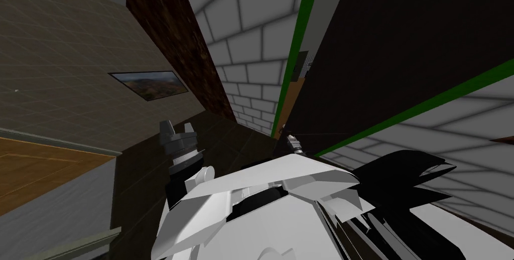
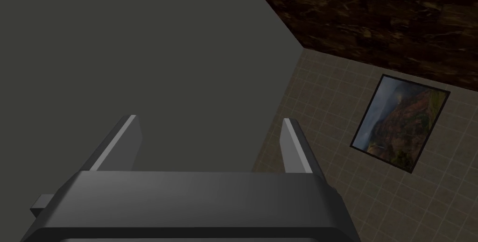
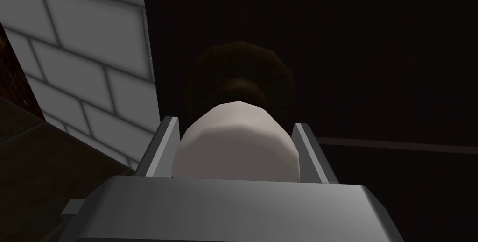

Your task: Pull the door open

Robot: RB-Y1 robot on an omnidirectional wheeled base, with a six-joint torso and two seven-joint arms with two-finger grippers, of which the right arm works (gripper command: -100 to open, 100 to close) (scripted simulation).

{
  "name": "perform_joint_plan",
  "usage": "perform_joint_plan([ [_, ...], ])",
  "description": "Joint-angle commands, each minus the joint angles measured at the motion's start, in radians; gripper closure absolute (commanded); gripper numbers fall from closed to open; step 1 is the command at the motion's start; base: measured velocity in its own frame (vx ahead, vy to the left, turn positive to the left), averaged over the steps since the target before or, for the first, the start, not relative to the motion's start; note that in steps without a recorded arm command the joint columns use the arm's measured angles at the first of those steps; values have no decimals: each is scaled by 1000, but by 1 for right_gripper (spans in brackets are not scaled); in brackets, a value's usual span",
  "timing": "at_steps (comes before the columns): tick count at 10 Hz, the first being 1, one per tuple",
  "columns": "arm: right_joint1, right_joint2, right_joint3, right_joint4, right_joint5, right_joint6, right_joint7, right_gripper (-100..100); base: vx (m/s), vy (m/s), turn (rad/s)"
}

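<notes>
1. Your right gripper (image 3: 235,123) is clamped on the pale, rounded knob (image 3: 235,153) of the dark door (image 3: 364,57), with a finger pressing each side. The knob looks smooth, so a hard straight tug could slide the blades off its front.
2. The door is at your right front, its edge just beside the green frame (image 1: 287,79), with a thin gap between them. If you pull in a line rather than along the hinge's arc, the grip may twist loose.
3. You stand close to the door, so the swinging panel could strike your body unless the base backs away.
4. Your left gripper (image 2: 209,119) is raised on the left with its fingers apart and empty, well apart from the door, so it poses little risk.
</notes>
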Motion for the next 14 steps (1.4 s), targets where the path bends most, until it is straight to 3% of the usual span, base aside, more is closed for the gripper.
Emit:
perform_joint_plan([
  [1,10,-15,19,9,10,-24,-22,100,-244,-31,154],
  [6,28,-56,63,26,33,-79,-76,100,-247,-25,135],
  [7,30,-52,57,17,30,-66,-65,100,-113,-17,29],
  [14,54,-98,118,74,60,-173,-138,100,-200,-43,139],
])
